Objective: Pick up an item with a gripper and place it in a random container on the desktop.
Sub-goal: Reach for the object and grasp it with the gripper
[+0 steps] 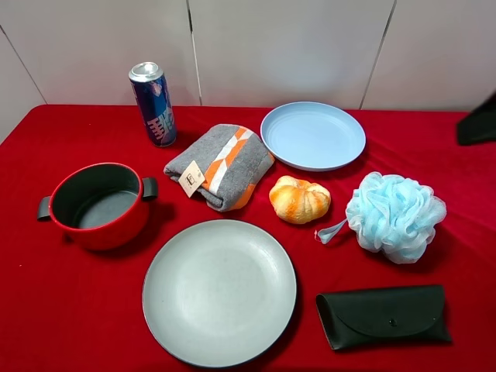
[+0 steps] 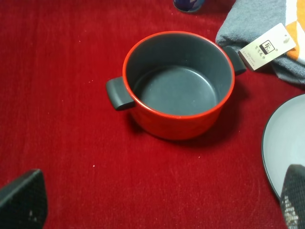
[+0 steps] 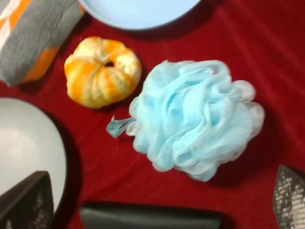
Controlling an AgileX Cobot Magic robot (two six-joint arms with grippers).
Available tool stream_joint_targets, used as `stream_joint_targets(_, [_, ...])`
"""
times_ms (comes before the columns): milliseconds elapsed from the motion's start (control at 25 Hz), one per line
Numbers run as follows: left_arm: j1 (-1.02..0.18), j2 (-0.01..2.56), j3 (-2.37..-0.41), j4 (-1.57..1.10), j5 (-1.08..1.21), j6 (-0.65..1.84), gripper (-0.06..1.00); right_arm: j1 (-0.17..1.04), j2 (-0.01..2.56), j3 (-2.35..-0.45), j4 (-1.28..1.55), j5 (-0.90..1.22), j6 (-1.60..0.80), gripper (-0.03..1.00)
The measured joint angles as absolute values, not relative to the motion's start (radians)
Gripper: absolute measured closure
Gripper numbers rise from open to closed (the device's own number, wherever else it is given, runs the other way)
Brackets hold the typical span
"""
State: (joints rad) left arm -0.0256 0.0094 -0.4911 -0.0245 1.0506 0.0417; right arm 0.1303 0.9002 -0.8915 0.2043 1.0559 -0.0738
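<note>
Use right gripper (image 3: pixel 157 202), spread wide and empty, as nearer tool. Locate bath pouf (image 3: pixel 195 121) directly ahead, centred between jaws, on desktop (image 3: pixel 267 57); roughly round, no marked long axis. Farther ahead: light blue plate (image 3: pixel 138 9). Leave left gripper (image 2: pixel 157 210), also spread, facing red pot (image 2: pixel 181 126).

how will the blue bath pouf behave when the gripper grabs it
The bath pouf is ruffled mesh, so it likely squashes when gripped and weighs little. Its rounded shape may let it roll if nudged. The ribbon loop would probably dangle.
</note>
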Motion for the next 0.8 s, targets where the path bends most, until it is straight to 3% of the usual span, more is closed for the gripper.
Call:
stream_joint_targets(560, [-0.026, 0.009, -0.491, -0.024, 1.051, 0.042, -0.03, 0.354, 1.279, -1.007, 0.049, 1.065, 0.116, 0.28])
stream_joint_targets(800, [-0.026, 0.009, -0.491, -0.024, 1.051, 0.042, -0.03, 0.365, 1.391, -1.01, 0.008, 1.058, 0.184, 0.28])
